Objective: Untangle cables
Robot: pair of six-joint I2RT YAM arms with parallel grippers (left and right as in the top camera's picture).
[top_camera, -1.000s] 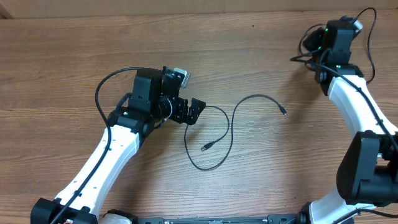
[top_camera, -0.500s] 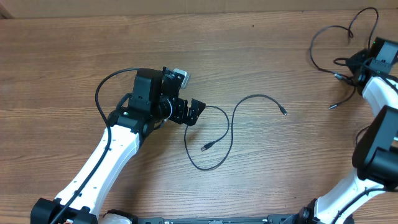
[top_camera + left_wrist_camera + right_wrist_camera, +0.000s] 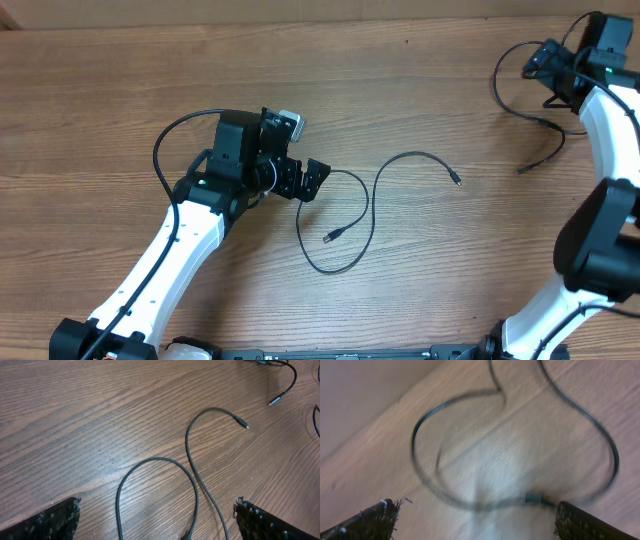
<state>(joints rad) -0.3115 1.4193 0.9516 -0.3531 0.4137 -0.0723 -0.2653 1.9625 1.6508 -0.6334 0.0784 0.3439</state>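
On the wooden bench (image 3: 120, 80), the left hand (image 3: 305, 180) gapes empty beside one thin black cord (image 3: 412, 153), which curls round mid-bench. Well apart at far right, a second thin black cord (image 3: 497, 80) lies below the right hand (image 3: 476, 519), also released. The cords look separated; the next move is probably straightening that loop.

Overhead straight down on table (image 3: 100, 80), wrist views close, oblique, left sharing middle cable (image 3: 413, 153)

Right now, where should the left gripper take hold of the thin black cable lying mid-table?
Take the thin black cable at its arched loop top, from above, jaws spanning the strand. That arch lies flat, clear of other strands, ahead of the open left gripper.
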